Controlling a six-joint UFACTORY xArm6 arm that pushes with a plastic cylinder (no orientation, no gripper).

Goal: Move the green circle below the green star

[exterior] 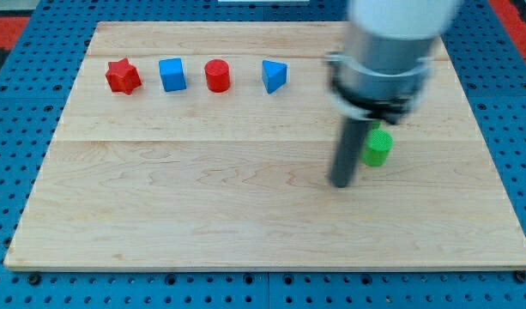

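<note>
The tool (348,154), a straight dark rod with no jaws to open or close, hung from the pale, blurred arm housing (391,43) at the view's upper right and held nothing. My tip (341,184) rested on the bench (202,215) at the rod's lower end, right of centre in the view. The green circle (377,148), a short upright cylinder, stood just beside the rod on the view's right, slightly above the level of my tip; whether rod and block touched could not be told, as the rod's edge overlapped the block's left side. My tip itself lay apart from the block, below it and to its left.

Four further blocks formed a row along the view's top, well apart from my tip: from left to right, a red star (123,76), a blue cube (172,75), a red cylinder (217,75) and a blue triangle (275,75). All four stood separately on the bench, none touching its neighbour. The bench was a light wooden board with visible grain and plank seams, lying on a blue perforated surface (22,129) that showed around it on all sides.
</note>
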